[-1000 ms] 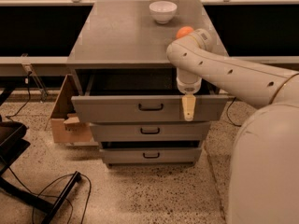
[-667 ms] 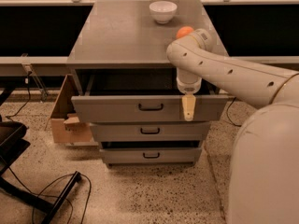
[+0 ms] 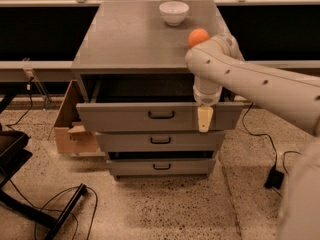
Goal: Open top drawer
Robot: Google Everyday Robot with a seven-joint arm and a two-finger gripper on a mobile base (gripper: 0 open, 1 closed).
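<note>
The top drawer (image 3: 125, 116) of the grey cabinet stands pulled out, its wide front forward of the two narrower drawers below and its dark interior showing behind it. Its small black bar handle (image 3: 161, 115) is at the middle of the front. My gripper (image 3: 205, 120) hangs from the white arm over the drawer front's upper edge, right of the handle, its pale tip lying against the front face.
A white bowl (image 3: 173, 12) and an orange ball (image 3: 198, 36) sit on the cabinet top (image 3: 130, 39). The middle drawer (image 3: 160, 140) and bottom drawer (image 3: 161, 166) are below. A cardboard box (image 3: 70, 129) is left of the cabinet. Cables (image 3: 65, 204) and a black adapter (image 3: 274, 178) lie on the floor.
</note>
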